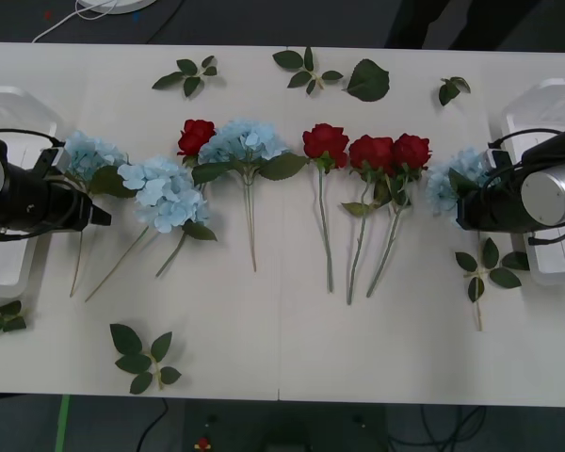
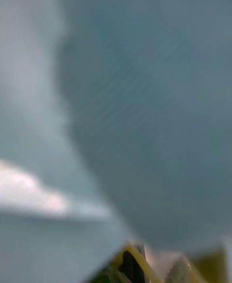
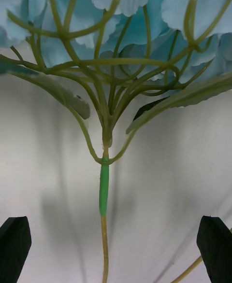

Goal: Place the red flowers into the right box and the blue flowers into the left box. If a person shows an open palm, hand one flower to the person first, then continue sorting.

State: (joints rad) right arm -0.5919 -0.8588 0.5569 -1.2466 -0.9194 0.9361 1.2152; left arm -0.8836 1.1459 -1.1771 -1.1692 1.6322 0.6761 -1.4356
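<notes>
Left gripper: jaws released, straddling a blue flowers stem, lined up to pinch it; it sits at 9 o'clock beside the left box. Right gripper: jaws state cannot be told, pressed into a blue head at 3 o'clock by the right box. Red flowers lie mid-tabletop, unsorted

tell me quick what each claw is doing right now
Left claw: open, straddling a blue flower stem, not gripping.
Right claw: at a blue flower; open or closed cannot be told.
</notes>
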